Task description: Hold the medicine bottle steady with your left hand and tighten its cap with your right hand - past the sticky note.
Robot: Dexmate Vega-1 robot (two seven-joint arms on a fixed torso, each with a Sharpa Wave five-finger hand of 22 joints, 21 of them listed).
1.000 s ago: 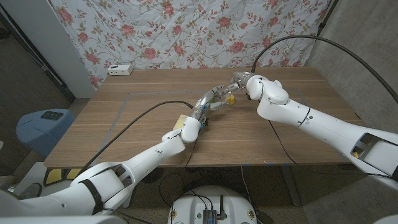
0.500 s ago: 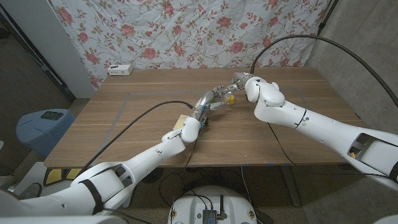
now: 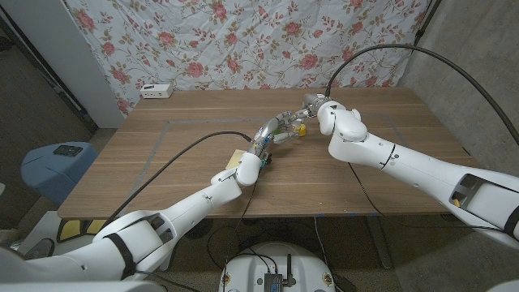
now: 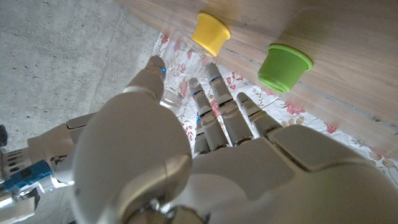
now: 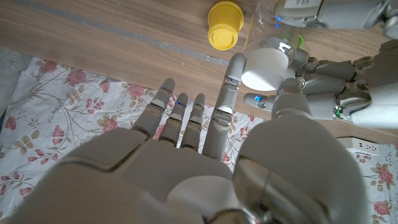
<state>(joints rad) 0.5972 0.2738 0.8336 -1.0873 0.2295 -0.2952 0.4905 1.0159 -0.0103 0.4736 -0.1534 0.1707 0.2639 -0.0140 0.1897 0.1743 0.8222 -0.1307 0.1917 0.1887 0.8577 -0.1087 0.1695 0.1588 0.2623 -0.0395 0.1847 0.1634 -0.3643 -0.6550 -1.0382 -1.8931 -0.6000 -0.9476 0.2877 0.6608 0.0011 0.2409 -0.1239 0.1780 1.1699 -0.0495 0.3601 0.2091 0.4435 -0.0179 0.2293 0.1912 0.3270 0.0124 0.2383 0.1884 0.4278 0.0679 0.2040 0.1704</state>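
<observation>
Medicine bottle [image 5: 261, 25] upright, left hand [image 3: 276, 130] fingers gripping; right hand [image 5: 249, 118] fingers pinching white cap [image 5: 264, 67].

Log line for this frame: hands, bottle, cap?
left hand: holds medicine bottle | right hand: grips white cap | stage: tightening
</observation>
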